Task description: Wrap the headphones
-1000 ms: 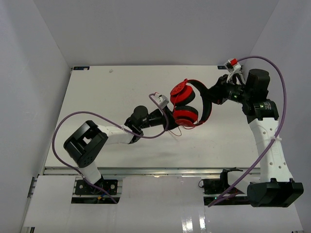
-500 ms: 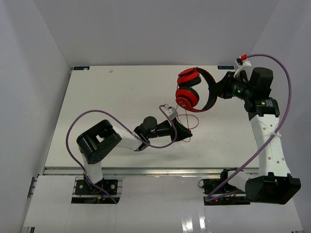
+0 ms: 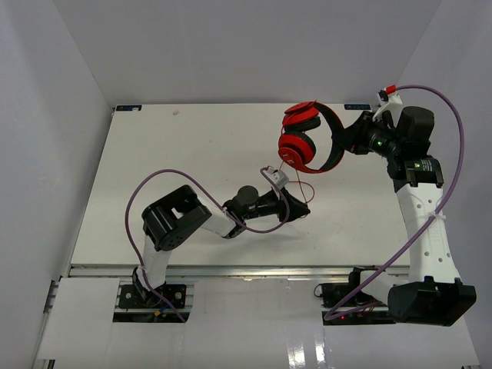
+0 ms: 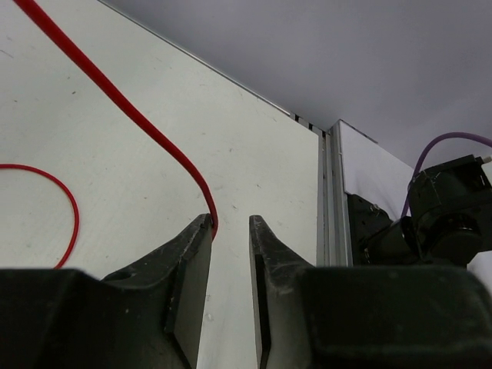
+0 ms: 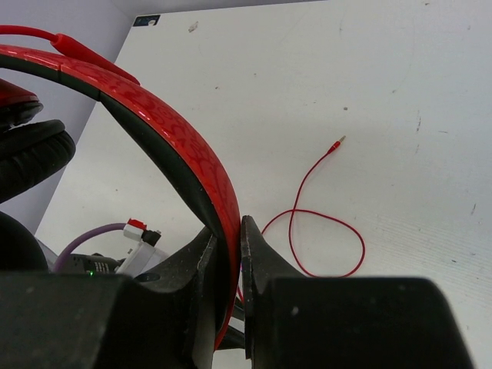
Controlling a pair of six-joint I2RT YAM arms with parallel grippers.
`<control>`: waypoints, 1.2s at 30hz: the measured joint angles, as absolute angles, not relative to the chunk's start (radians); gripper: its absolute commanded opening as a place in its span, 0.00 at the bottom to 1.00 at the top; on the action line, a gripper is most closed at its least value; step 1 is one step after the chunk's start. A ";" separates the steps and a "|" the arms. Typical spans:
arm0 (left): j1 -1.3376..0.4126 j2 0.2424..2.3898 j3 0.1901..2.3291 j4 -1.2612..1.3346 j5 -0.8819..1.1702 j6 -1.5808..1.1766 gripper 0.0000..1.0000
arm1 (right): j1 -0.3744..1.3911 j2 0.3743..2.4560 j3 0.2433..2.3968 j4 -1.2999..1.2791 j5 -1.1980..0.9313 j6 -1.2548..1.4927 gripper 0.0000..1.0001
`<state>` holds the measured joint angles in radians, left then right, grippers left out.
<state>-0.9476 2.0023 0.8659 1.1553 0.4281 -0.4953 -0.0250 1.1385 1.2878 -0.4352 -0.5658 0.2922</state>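
Observation:
The red headphones [image 3: 301, 142] hang in the air over the far right of the table, earcups toward the left. My right gripper [image 3: 350, 140] is shut on their red and black headband [image 5: 177, 131]; its fingertips [image 5: 229, 227] clamp the band. The thin red cable [image 4: 115, 96] runs down from the headphones to the table. It lies there in a loop, ending in its plug [image 5: 338, 143]. My left gripper [image 3: 305, 207] sits low over the table below the headphones. Its jaws [image 4: 231, 223] stand a little apart, with the cable touching the left fingertip and bare table showing in the gap.
The white table [image 3: 192, 154] has a metal rail along its near edge [image 4: 330, 200]. The right arm's base [image 4: 446, 207] stands beyond that rail. Purple robot cables [image 3: 161, 184] loop over both arms. Grey walls close in three sides.
My right gripper carried the headphones toward the far right. My left gripper moved down, right and nearer.

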 measured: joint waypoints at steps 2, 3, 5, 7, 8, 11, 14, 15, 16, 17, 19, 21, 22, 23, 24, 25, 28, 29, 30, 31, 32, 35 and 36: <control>-0.950 2.006 0.871 1.162 0.408 -0.487 0.44 | -0.025 1.134 1.286 -0.429 -0.567 0.297 0.08; -0.951 2.007 0.872 1.163 0.396 -0.483 0.45 | -0.025 1.132 1.285 -0.426 -0.567 0.300 0.08; -0.953 2.008 0.874 1.163 0.369 -0.473 0.47 | -0.025 1.130 1.283 -0.419 -0.570 0.305 0.08; -0.953 2.011 0.882 1.160 0.342 -0.456 0.49 | -0.025 1.128 1.280 -0.414 -0.572 0.308 0.08; -0.953 2.014 0.889 1.159 0.329 -0.448 0.50 | -0.025 1.127 1.279 -0.413 -0.573 0.309 0.08; -0.953 2.033 0.925 1.147 0.291 -0.421 0.53 | -0.025 1.126 1.278 -0.412 -0.578 0.311 0.08; -0.953 2.050 0.968 1.119 0.247 -0.394 0.56 | -0.025 1.124 1.278 -0.408 -0.580 0.314 0.08; -0.953 2.052 0.974 1.115 0.225 -0.386 0.56 | -0.025 1.123 1.278 -0.408 -0.580 0.315 0.08; -0.953 2.052 0.974 1.114 0.201 -0.377 0.57 | -0.025 1.123 1.278 -0.408 -0.581 0.315 0.08; -0.953 2.052 0.973 1.113 0.179 -0.370 0.58 | -0.025 1.121 1.278 -0.408 -0.582 0.315 0.08; -0.953 2.052 0.971 1.114 0.143 -0.358 0.60 | -0.025 1.118 1.278 -0.407 -0.584 0.315 0.08; -0.953 2.052 0.964 1.120 0.119 -0.349 0.63 | -0.025 1.118 1.278 -0.406 -0.586 0.315 0.08; -0.953 2.052 0.959 1.123 0.114 -0.345 0.63 | -0.025 1.117 1.278 -0.406 -0.587 0.315 0.08; -0.953 2.052 0.956 1.125 0.114 -0.341 0.64 | -0.025 1.117 1.278 -0.404 -0.587 0.315 0.08; -0.953 2.053 0.957 1.124 0.117 -0.337 0.65 | -0.025 1.117 1.278 -0.401 -0.587 0.315 0.08; -0.953 2.054 0.959 1.122 0.122 -0.336 0.68 | -0.025 1.117 1.278 -0.399 -0.588 0.316 0.08; -0.953 2.066 0.986 1.110 0.134 -0.333 0.70 | -0.025 1.117 1.277 -0.392 -0.591 0.318 0.08; -0.953 2.075 1.000 1.108 0.137 -0.334 0.70 | -0.025 1.117 1.277 -0.392 -0.592 0.320 0.08; -0.953 2.089 1.017 1.106 0.142 -0.336 0.70 | -0.025 1.116 1.277 -0.392 -0.594 0.321 0.08; -0.953 2.100 1.028 1.105 0.144 -0.338 0.71 | -0.025 1.116 1.276 -0.391 -0.595 0.323 0.08; -0.953 2.110 1.035 1.104 0.146 -0.340 0.71 | -0.025 1.114 1.274 -0.390 -0.595 0.324 0.08; -0.953 2.133 1.055 1.096 0.163 -0.349 0.69 | -0.025 1.110 1.267 -0.387 -0.597 0.329 0.08; -0.953 2.140 1.065 1.091 0.169 -0.352 0.69 | -0.025 1.110 1.264 -0.387 -0.598 0.330 0.08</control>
<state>-0.9535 2.1404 1.0654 1.0913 0.1693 -0.3524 -0.0250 1.1097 1.2645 -0.3867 -0.5977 0.3302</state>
